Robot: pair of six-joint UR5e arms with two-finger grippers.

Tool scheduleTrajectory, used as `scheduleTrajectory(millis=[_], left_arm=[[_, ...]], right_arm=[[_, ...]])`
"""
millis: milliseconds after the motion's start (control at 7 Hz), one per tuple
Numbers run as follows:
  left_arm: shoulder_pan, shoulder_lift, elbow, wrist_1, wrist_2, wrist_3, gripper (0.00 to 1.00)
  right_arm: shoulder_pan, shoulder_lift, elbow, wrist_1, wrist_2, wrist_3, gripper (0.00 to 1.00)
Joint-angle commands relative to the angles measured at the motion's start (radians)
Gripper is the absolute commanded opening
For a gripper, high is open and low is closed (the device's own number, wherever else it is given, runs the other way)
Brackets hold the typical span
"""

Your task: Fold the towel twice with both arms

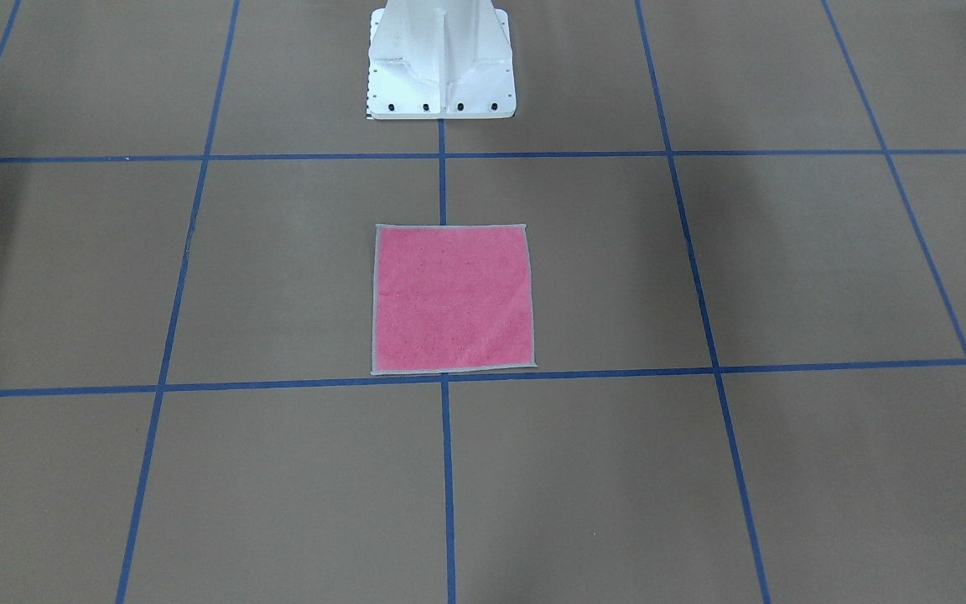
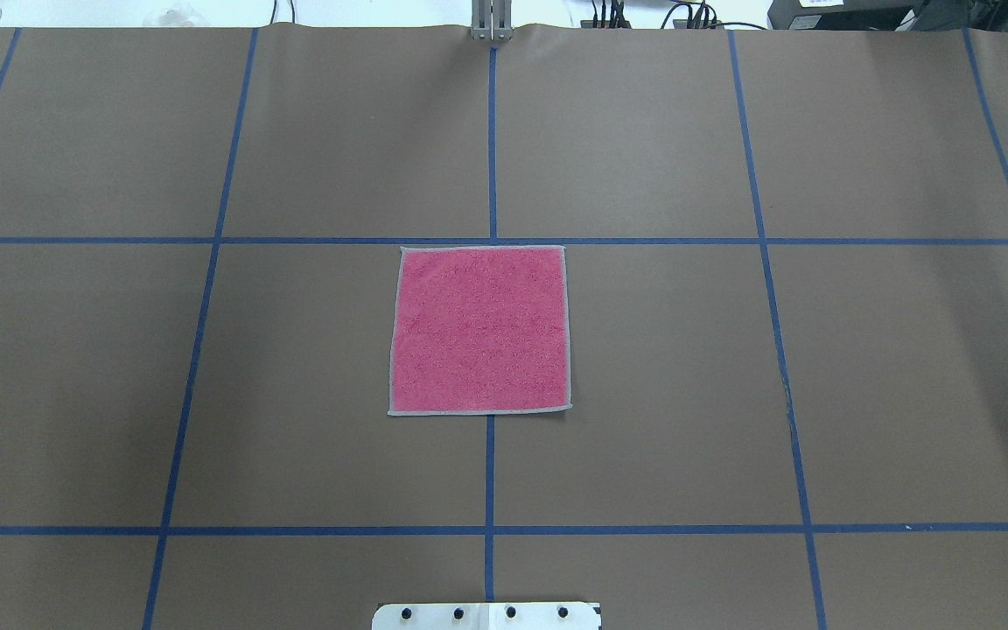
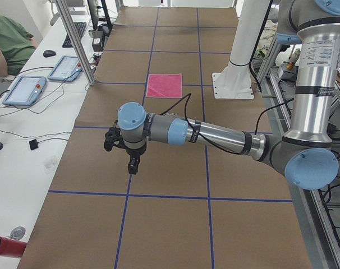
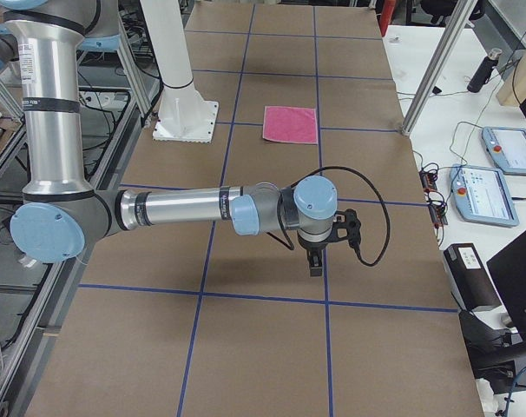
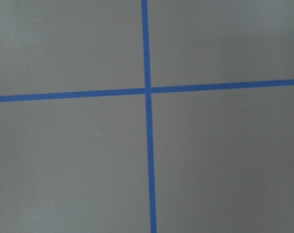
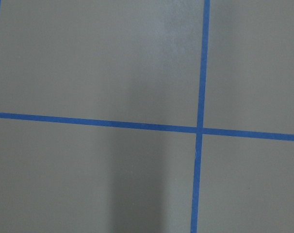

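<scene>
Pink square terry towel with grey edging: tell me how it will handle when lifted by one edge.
The pink square terry towel lies flat with no stiff creases, so it will probably droop limply. Its thin profile suggests it is light. The looped texture likely grips the brown paper-covered table rather than sliding when pushed.

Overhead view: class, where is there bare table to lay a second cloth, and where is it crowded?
Bare paper lies all round the towel: the grid squares left and right of it, the row beyond the far tape line, and the strip between it and the white pedestal base. Only the centre, under the towel, is taken.
</scene>
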Motion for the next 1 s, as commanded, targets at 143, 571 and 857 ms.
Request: scheduleTrajectory(millis=[143, 571, 857], left_arm=[[0.146, -0.129, -0.044, -0.061, -0.029, -0.26, 1.0], [0.326, -0.252, -0.043, -0.06, -0.021, -0.668, 1.0], [0.482, -0.363, -0.044, -0.058, 0.052, -0.951, 1.0]], right_arm=[[-0.096, 0.109, -0.013, -0.004, -0.02, 0.023, 1.0], [-0.162, 0.131, -0.082, 0.107, -0.016, 0.135, 1.0], [-0.354, 0.236, -0.045, 0.144, -0.093, 0.571, 1.0]])
